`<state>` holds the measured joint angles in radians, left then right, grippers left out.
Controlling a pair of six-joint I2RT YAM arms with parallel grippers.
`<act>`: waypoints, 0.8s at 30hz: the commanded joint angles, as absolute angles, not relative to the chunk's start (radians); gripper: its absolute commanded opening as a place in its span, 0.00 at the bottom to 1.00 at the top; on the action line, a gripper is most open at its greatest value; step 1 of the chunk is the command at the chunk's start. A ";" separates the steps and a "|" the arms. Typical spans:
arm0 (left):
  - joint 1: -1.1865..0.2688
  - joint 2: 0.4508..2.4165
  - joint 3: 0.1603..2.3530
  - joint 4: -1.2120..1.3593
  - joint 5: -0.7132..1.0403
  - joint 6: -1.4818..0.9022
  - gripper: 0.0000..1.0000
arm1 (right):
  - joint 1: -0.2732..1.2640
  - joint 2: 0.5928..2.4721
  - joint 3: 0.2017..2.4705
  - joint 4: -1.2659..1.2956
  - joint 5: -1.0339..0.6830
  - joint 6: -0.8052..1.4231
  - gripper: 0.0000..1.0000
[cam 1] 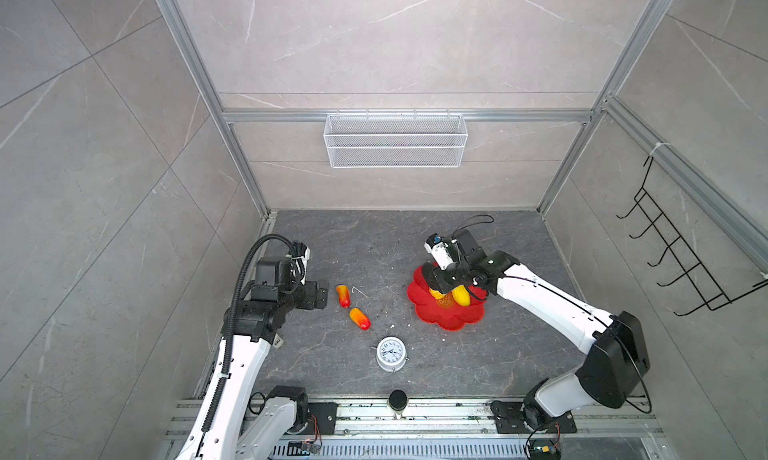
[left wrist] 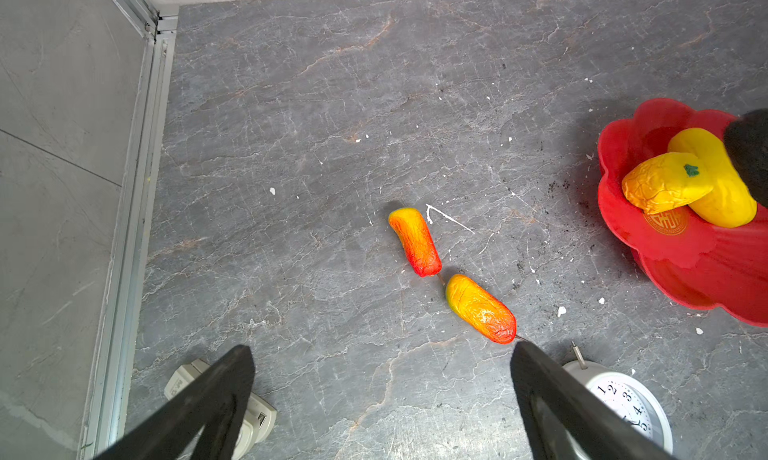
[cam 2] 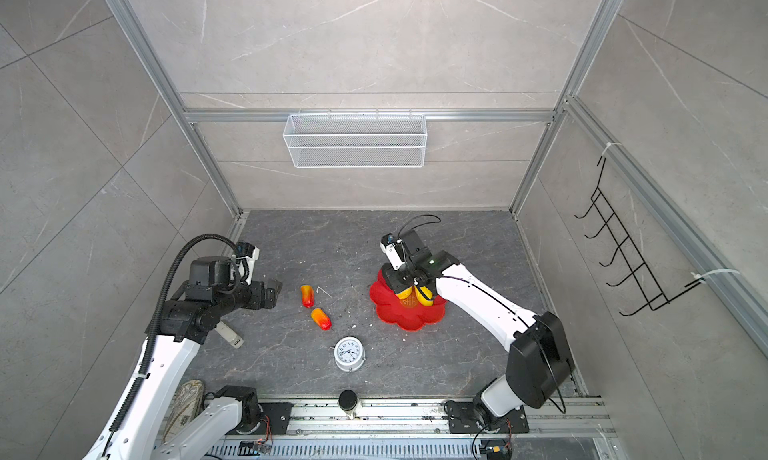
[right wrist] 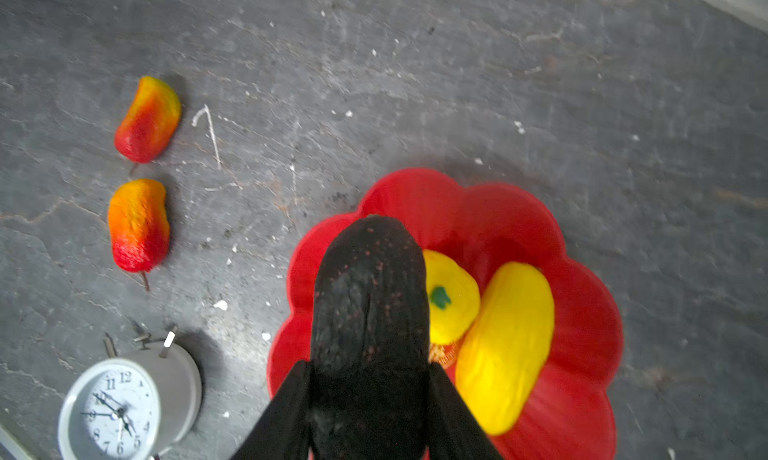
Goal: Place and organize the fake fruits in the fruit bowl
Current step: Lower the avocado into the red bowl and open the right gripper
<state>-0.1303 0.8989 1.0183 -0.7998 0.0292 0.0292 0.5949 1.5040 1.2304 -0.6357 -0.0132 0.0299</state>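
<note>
While the dark fruit (right wrist: 370, 296) is clamped between the fingers of the right gripper (right wrist: 370, 368), it is carried right over the red bowl (right wrist: 415, 196), so the third delivery is judged to be in hand. Two fruits are already lodged inside: the long yellow fruit (right wrist: 507, 345) is lying across the middle, and the round yellow fruit (right wrist: 451, 300) is pressed against it, green stem up. Whether the dark fruit is touching the bowl or is hanging just above it cannot be told, as the wrist view is blurred.

Out on the table (left wrist: 374, 104), an orange-red fruit (left wrist: 414, 242) and its twin (left wrist: 480, 308) are left lying nearly end to end, well apart from the bowl, with the clock (cam 1: 391, 353) just beyond them. The left gripper (left wrist: 382, 350) is spread wide and empty near that pair.

Next, a gentle lowering into the free red space beside the yellow two is called for, then a release. After that, the orange pair must be fetched.
</note>
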 commanded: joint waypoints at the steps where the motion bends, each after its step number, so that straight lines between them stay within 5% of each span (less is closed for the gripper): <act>1: -0.126 0.909 1.025 -0.781 0.043 0.025 1.00 | 0.573 1.465 1.155 -0.714 0.018 0.054 0.30; 24: -0.126 0.925 1.023 -0.784 0.037 0.031 1.00 | 0.556 1.552 1.040 -0.686 0.043 0.084 0.38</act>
